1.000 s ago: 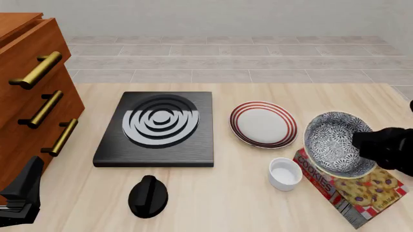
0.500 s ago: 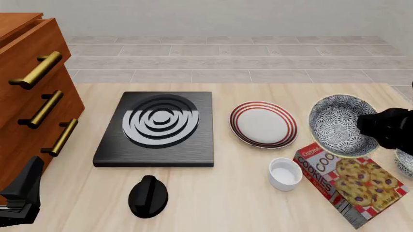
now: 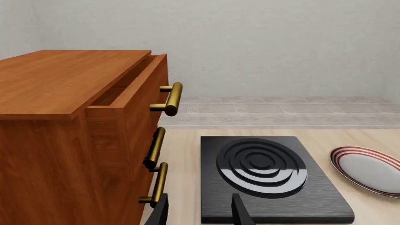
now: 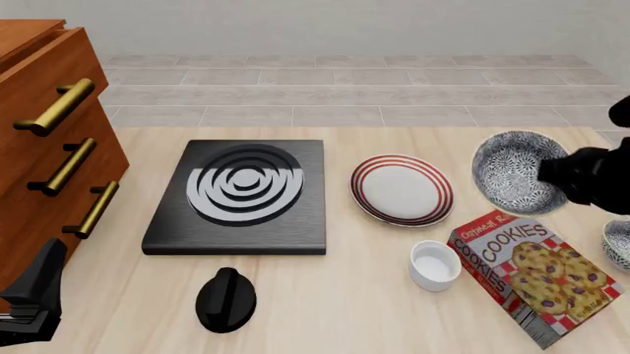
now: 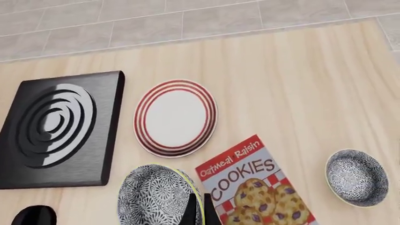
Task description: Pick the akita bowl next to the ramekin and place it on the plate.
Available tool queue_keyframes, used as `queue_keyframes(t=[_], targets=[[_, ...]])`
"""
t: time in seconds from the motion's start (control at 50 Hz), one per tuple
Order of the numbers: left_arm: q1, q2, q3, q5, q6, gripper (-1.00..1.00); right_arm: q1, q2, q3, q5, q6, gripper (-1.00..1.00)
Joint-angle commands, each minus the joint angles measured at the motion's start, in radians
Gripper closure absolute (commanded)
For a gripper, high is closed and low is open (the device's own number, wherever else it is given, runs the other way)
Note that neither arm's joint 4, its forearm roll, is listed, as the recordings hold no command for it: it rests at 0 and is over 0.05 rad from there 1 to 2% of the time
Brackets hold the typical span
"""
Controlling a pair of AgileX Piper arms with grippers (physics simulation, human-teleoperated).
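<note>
The akita bowl (image 4: 514, 175) hangs tilted above the table, between the cookie box and the plate's right side, its patterned inside facing me. My right gripper (image 4: 553, 177) is shut on its right rim. The right wrist view shows the bowl (image 5: 156, 198) pinched at its rim by that gripper (image 5: 198, 212). The red-ringed plate (image 4: 402, 189) (image 5: 175, 117) lies flat, left of the bowl. The white ramekin (image 4: 435, 264) stands in front of the plate. My left gripper (image 3: 200, 214) is open and holds nothing, low at the table's near left (image 4: 35, 295).
A cookie box (image 4: 536, 274) lies flat right of the ramekin. A second patterned bowl (image 4: 620, 243) (image 5: 356, 177) sits at the right edge. A black stove (image 4: 236, 195) with a loose knob (image 4: 226, 299) fills the middle-left. A wooden drawer cabinet (image 4: 49, 155) stands at the left.
My right gripper has lifted the akita bowl up off the cookie box and farther from me. The box top and the second bowl now show. The left arm has not moved.
</note>
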Motion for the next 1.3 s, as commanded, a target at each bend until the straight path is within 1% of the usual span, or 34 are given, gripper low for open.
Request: queue_keyframes(t=[0.02, 0.04, 0.08, 0.1, 0.12, 0.14, 0.5, 0.52, 0.54, 0.56, 0.58, 0.6, 0.62, 0.66, 0.68, 0.72, 0.76, 0.8, 0.92, 1.1, 1.3], targets=[[0.0, 0.0, 0.0, 0.0, 0.0, -1.0, -0.042, 0.053, -0.007, -0.056, -0.031, 1.0], [0.0, 0.0, 0.0, 0.0, 0.0, -1.0, -0.029, 0.051, -0.005, -0.06, -0.006, 1.0], [0.0, 0.0, 0.0, 0.0, 0.0, -1.0, -0.039, 0.066, -0.003, -0.075, -0.013, 1.0], [0.0, 0.0, 0.0, 0.0, 0.0, -1.0, -0.027, 0.083, 0.007, -0.086, 0.007, 1.0], [0.0, 0.0, 0.0, 0.0, 0.0, -1.0, -0.04, 0.093, 0.003, -0.097, -0.017, 1.0], [0.0, 0.0, 0.0, 0.0, 0.0, -1.0, -0.053, 0.118, 0.006, -0.11, -0.018, 1.0], [0.0, 0.0, 0.0, 0.0, 0.0, -1.0, -0.053, 0.118, 0.006, -0.11, -0.018, 1.0], [0.0, 0.0, 0.0, 0.0, 0.0, -1.0, -0.048, 0.107, 0.004, -0.106, -0.032, 1.0], [0.0, 0.0, 0.0, 0.0, 0.0, -1.0, -0.05, 0.108, 0.012, -0.112, -0.027, 1.0], [0.0, 0.0, 0.0, 0.0, 0.0, -1.0, -0.02, 0.11, 0.029, -0.127, -0.03, 1.0], [0.0, 0.0, 0.0, 0.0, 0.0, -1.0, -0.019, 0.115, 0.03, -0.133, -0.05, 1.0], [0.0, 0.0, 0.0, 0.0, 0.0, -1.0, -0.029, 0.126, 0.034, -0.147, -0.037, 1.0], [0.0, 0.0, 0.0, 0.0, 0.0, -1.0, -0.013, 0.135, 0.036, -0.16, -0.025, 1.0], [0.0, 0.0, 0.0, 0.0, 0.0, -1.0, -0.017, 0.149, 0.037, -0.174, -0.032, 1.0], [0.0, 0.0, 0.0, 0.0, 0.0, -1.0, -0.012, 0.175, 0.04, -0.201, -0.022, 1.0], [0.0, 0.0, 0.0, 0.0, 0.0, -1.0, -0.013, 0.186, 0.041, -0.211, -0.022, 1.0], [0.0, 0.0, 0.0, 0.0, 0.0, -1.0, -0.007, 0.221, 0.041, -0.242, -0.017, 1.0], [0.0, 0.0, 0.0, 0.0, 0.0, -1.0, -0.005, 0.229, 0.038, -0.249, -0.02, 1.0], [0.0, 0.0, 0.0, 0.0, 0.0, -1.0, 0.007, 0.271, 0.033, -0.283, -0.004, 1.0], [0.0, 0.0, 0.0, 0.0, 0.0, -1.0, 0.014, 0.315, 0.013, -0.308, -0.007, 1.0], [0.0, 0.0, 0.0, 0.0, 0.0, -1.0, 0.026, 0.343, -0.016, -0.311, 0.003, 1.0]])
